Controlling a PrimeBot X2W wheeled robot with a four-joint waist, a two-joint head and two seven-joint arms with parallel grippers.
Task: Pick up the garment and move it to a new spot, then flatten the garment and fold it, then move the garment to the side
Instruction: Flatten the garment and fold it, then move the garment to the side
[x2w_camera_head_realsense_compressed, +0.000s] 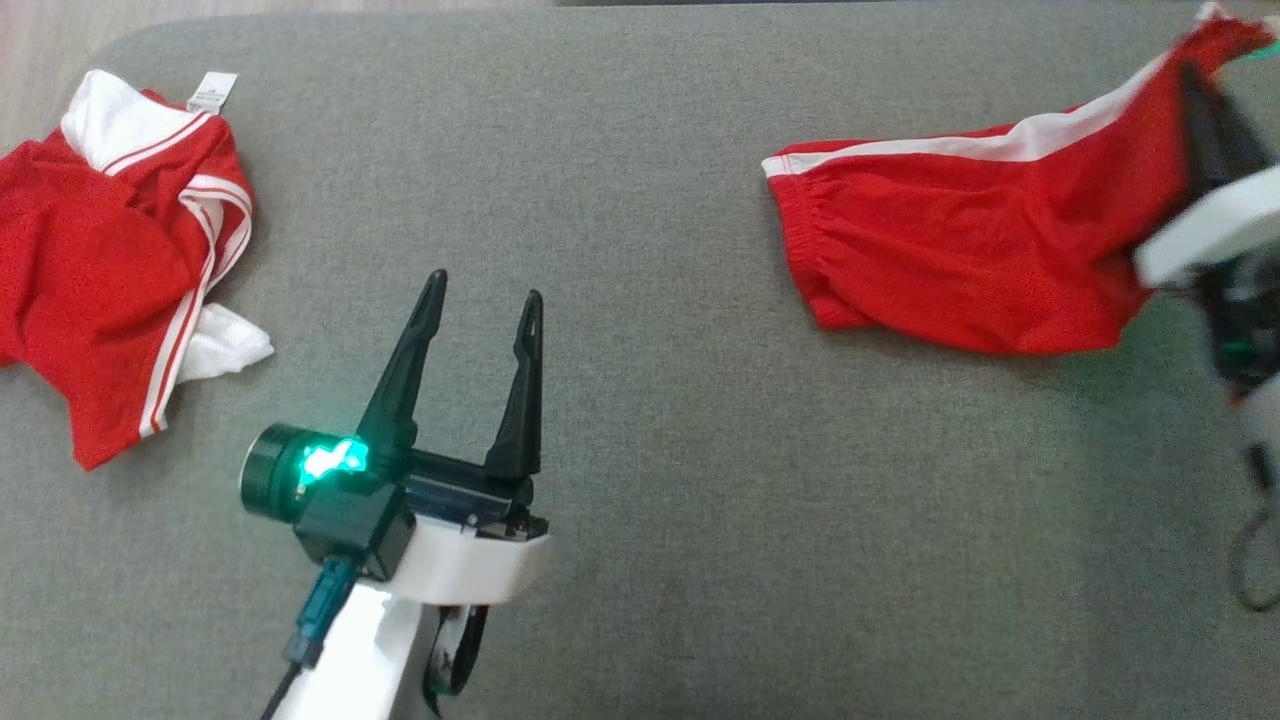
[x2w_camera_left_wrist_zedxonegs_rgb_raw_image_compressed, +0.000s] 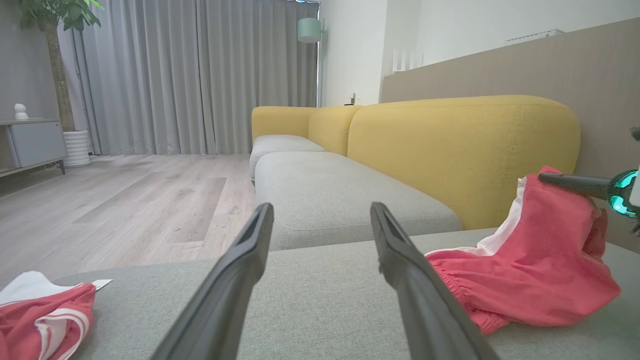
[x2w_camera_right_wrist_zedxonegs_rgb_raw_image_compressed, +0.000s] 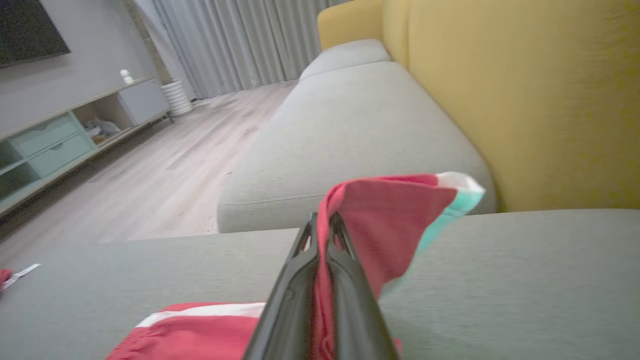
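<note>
The right hand (x2w_camera_right_wrist_zedxonegs_rgb_raw_image_compressed: 322, 220) is pressed together on a corner of the garment (x2w_camera_head_realsense_compressed: 960, 240), a pair of red shorts with a white side stripe. That pinched corner stands lifted at the far right, while the rest of the shorts trails leftward across the grey cushion (x2w_camera_head_realsense_compressed: 650, 450), waistband end lowest. The left hand (x2w_camera_head_realsense_compressed: 486, 290) hangs over bare cushion near the middle, fingers spread wide and holding nothing, well apart from the shorts. A second red-and-white garment (x2w_camera_head_realsense_compressed: 100, 250) lies crumpled at the cushion's left edge, its white label (x2w_camera_head_realsense_compressed: 212, 90) turned up. Open grey fabric lies between the two garments. Beyond the cushion stand a yellow sofa back (x2w_camera_left_wrist_zedxonegs_rgb_raw_image_compressed: 465, 145), wood floor (x2w_camera_left_wrist_zedxonegs_rgb_raw_image_compressed: 125, 200) and grey curtains (x2w_camera_left_wrist_zedxonegs_rgb_raw_image_compressed: 200, 75).
</note>
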